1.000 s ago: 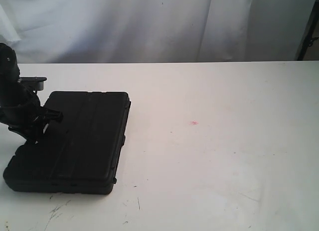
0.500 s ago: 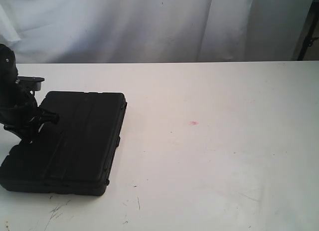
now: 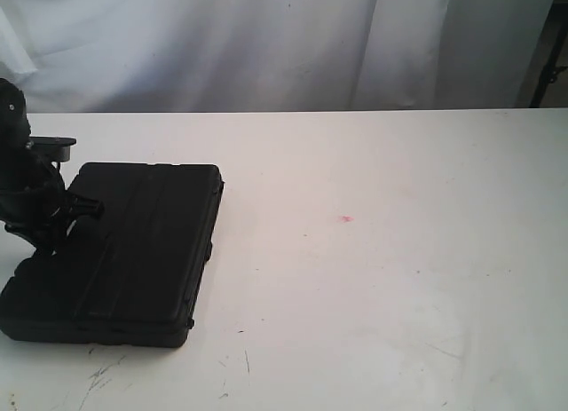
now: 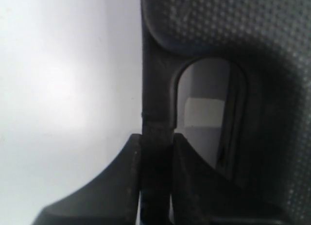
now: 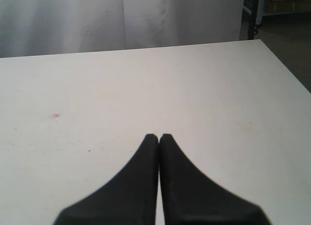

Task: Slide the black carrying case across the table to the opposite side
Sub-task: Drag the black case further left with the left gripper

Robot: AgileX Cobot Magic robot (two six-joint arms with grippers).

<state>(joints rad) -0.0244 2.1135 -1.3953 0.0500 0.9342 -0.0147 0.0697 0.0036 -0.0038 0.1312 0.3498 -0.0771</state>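
The black case lies flat at the left side of the white table, its ribbed lid up. My left gripper stands at the case's left edge. In the left wrist view the gripper is shut on the thin handle bar of the case, with one finger outside and one in the cut-out slot. My right gripper is shut on nothing and hovers over bare tabletop; it is out of the exterior view.
A tiny red spot marks the table's middle, also the red spot in the right wrist view. Dark scuff marks lie near the front left. A white curtain hangs behind the far edge.
The case and my left gripper have slid a little further left, with most of the shift in the earlier half second. The right arm shows no earlier frame.
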